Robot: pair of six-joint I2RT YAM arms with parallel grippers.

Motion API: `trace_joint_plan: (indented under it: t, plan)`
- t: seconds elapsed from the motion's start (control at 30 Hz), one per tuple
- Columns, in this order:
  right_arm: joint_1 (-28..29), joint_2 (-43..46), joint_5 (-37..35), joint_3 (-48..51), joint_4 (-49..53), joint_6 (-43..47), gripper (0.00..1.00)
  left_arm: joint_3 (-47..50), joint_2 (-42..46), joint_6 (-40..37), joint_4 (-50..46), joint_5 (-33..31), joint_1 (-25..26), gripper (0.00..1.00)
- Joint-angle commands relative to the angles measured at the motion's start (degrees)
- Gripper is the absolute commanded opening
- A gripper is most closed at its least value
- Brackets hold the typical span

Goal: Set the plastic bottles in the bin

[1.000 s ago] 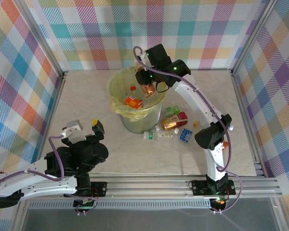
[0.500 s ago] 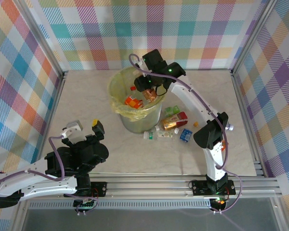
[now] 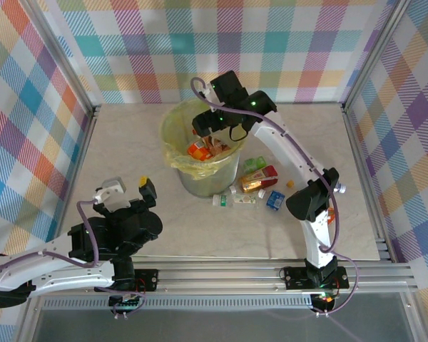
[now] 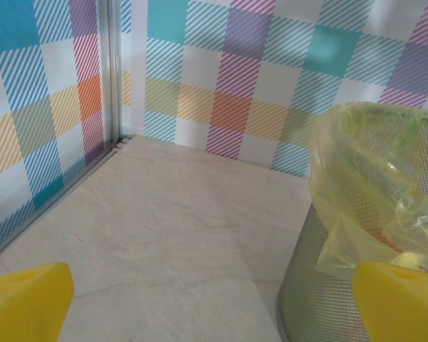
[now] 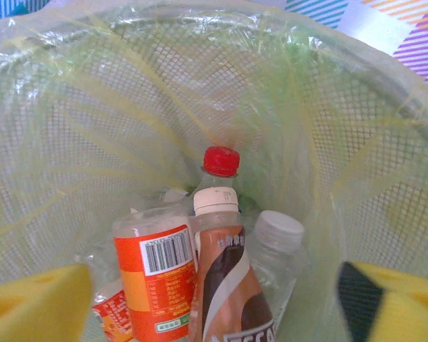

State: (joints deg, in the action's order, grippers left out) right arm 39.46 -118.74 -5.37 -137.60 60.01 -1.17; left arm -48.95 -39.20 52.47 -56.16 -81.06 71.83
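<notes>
— Left gripper (image 4: 214,306): wide open, gripping nothing. Bin (image 4: 307,285) just beyond its right-hand pad.

— Further right?

— Right gripper (image 5: 214,299): spread wide over the bin's mouth, empty. Brown-labelled bottle (image 5: 232,271) directly below, between the pads (image 5: 36,299), among others. Reads as a drop done.

— Next?

— Probably lifting clear, then reaching for the loose bottles (image 3: 259,179) on the table (image 3: 128,142) outside the bin.

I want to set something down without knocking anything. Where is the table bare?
Bare: the table left of the bin, up to the left wall; also the far right corner, between the right arm and the right frame. Crowded: right of the bin's base, where loose bottles lie, and the near left, under the left arm.
</notes>
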Motion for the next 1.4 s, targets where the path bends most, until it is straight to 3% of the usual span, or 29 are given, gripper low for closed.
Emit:
trace_joint_plan:
  t: [0.0,0.1,0.2,0.33,0.4,0.6,0.87,1.13,1.37]
  plan:
    - [0.4,4.4,0.1,-1.5,2.0,-2.5,1.00,-0.4,-1.8,-6.5,3.9,-0.1,-0.3,1.00]
    - [0.4,7.3,-2.3,0.1,2.2,-5.3,1.00,-1.3,-3.8,-11.3,6.8,1.1,-0.3,1.00]
    - [0.3,11.8,-5.4,4.5,1.1,-8.6,1.00,-1.4,-5.3,-21.1,14.1,4.8,-0.4,1.00]
    - [-1.0,20.7,-9.5,15.6,-2.3,-13.4,1.00,-0.1,-6.0,-36.8,28.1,19.4,-2.1,1.00]
    - [-2.8,26.2,-10.8,22.9,-4.3,-16.7,1.00,0.2,-6.1,-39.9,32.0,28.7,-3.9,1.00]
    - [-14.5,44.4,-7.5,46.3,-8.8,-26.8,1.00,-2.1,-10.4,-47.5,37.8,47.9,-9.4,1.00]
    - [-27.6,57.8,-6.8,64.4,-5.3,-31.7,1.00,-11.5,-29.7,-55.9,38.4,67.1,-11.7,1.00]
    - [-38.9,61.7,-4.2,73.2,-4.7,-31.2,1.00,-23.3,-48.7,-58.8,32.6,75.9,-13.2,1.00]
    - [-41.0,61.2,-3.4,77.3,-6.0,-31.3,1.00,-31.0,-57.9,-60.8,25.6,79.4,-13.4,1.00]
